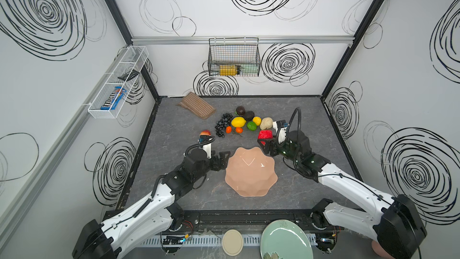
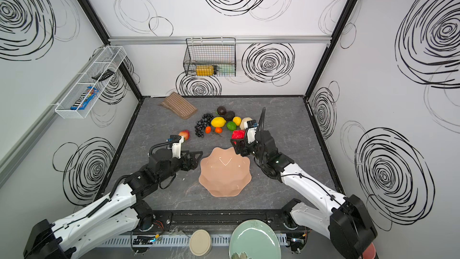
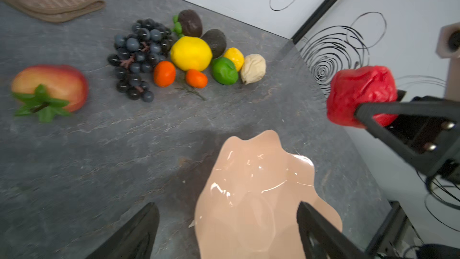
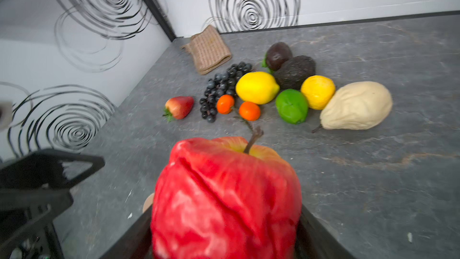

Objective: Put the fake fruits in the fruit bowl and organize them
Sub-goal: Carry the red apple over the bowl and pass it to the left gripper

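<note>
your right tool grips the red apple beside the fruit bowl, ready to drop | left tool gapes empty in the air by its left side

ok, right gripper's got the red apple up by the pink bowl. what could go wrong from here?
1. In both top views the wrinkled red plastic apple in the right gripper hangs just beyond the far rim of the empty wavy-rimmed peach-pink bowl. Released early, it would likely land on the grey table and roll.
2. The open left gripper hovers near the bowl's left rim. It might nudge the bowl or meet the right gripper.
</note>
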`<state>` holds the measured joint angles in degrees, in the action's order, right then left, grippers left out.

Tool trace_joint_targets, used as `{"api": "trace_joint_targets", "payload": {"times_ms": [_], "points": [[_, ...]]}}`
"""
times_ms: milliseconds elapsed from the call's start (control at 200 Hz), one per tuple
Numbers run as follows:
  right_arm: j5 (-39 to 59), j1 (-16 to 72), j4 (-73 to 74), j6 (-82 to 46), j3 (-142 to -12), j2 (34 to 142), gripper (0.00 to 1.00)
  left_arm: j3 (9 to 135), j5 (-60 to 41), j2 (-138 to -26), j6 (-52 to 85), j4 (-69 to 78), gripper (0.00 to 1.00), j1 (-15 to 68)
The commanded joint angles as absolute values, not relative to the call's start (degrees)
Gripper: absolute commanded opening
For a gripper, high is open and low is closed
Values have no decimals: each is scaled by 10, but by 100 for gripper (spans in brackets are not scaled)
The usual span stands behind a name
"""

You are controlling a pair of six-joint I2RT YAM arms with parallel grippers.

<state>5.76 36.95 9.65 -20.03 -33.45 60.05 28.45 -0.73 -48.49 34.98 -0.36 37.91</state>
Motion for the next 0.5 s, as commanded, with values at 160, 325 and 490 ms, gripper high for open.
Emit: {"api": "trace_joint_targets", "payload": {"times_ms": [160, 325, 490], "points": [[35, 491, 257, -89, -239, 567, 72, 365, -125, -511, 353, -20, 82, 406], [9, 543, 323, -55, -203, 569, 70, 400, -130, -523, 341, -53, 76, 418], [-32, 595, 399, -4, -161, 571, 70, 419, -165, -530, 340, -67, 70, 421]]}}
